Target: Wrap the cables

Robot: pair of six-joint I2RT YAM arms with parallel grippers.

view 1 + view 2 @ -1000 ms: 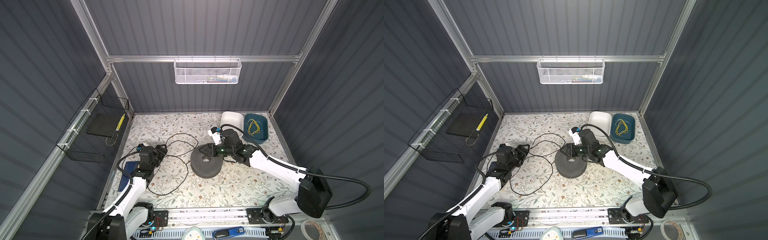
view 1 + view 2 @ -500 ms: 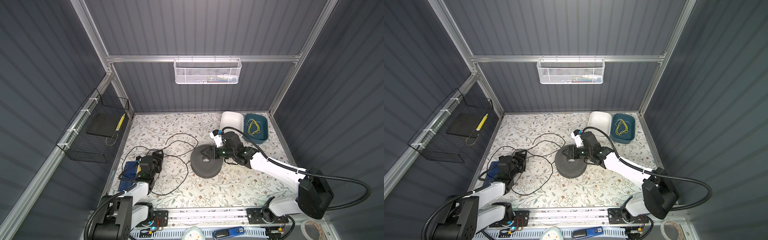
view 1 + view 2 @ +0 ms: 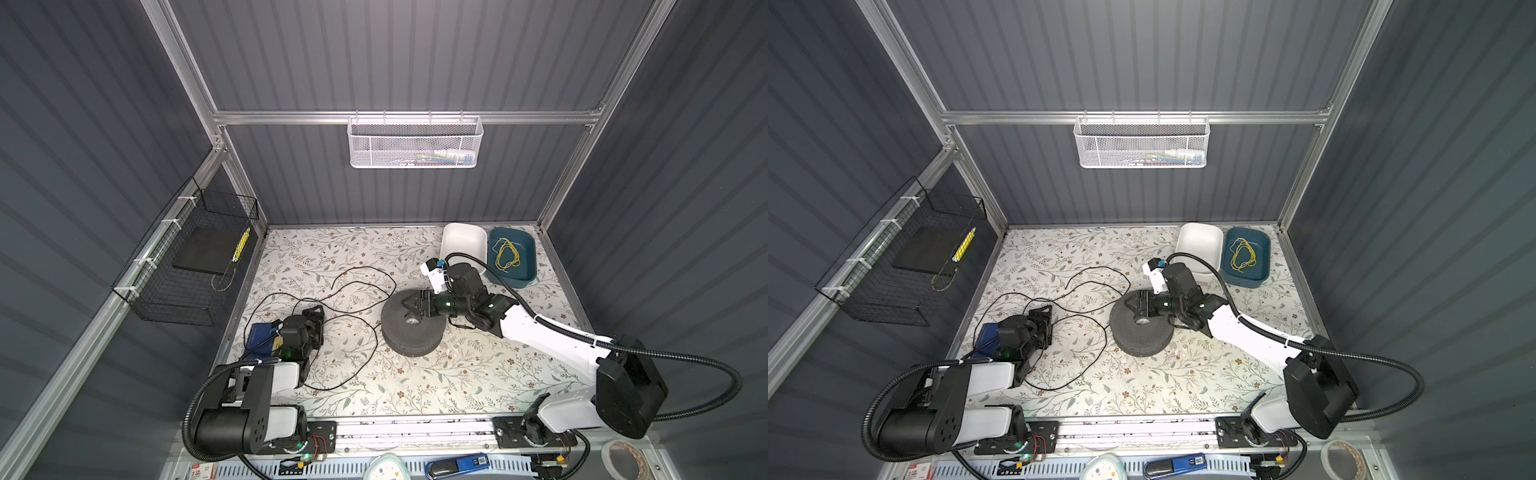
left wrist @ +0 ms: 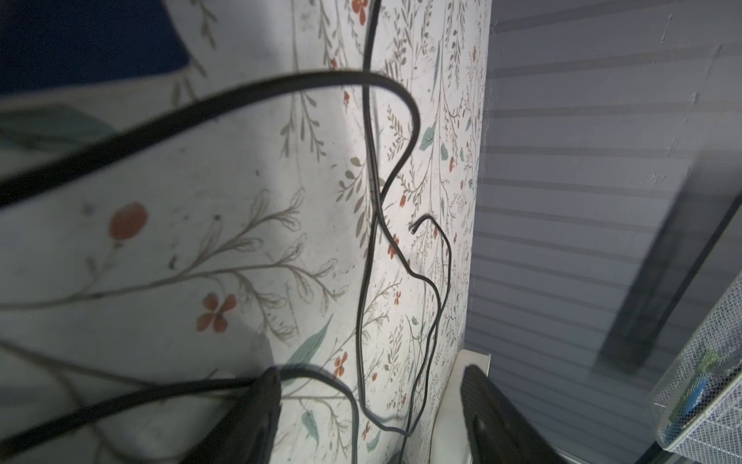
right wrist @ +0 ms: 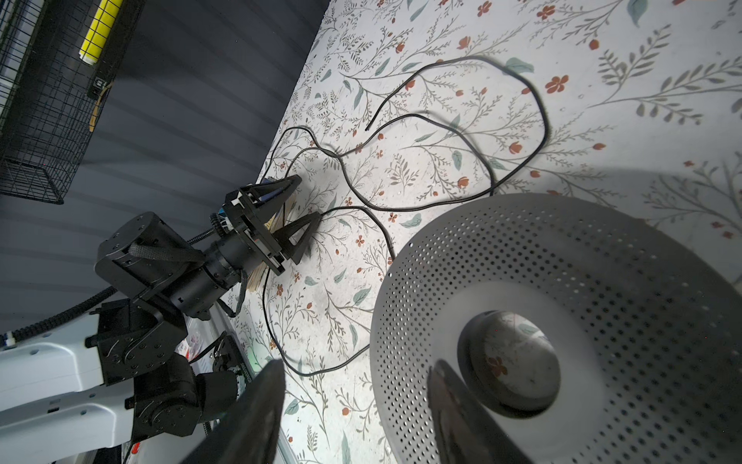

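Right end effector (image 3: 409,305) hangs spread and empty over the spool (image 3: 411,336), one finger outside the rim, probably there to steady it for winding. Left end effector (image 3: 316,314), spread too, sits low on the table (image 3: 457,374). The cable (image 3: 361,286) sprawls in loose loops beside the spool, one strand between the left fingers, unpinched.

Left pincer (image 5: 309,197), right pincer (image 5: 356,367): agape.

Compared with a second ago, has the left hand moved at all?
Yes. In both top views the left hand has pulled back toward the front rail, slightly away from the grey perforated spool.
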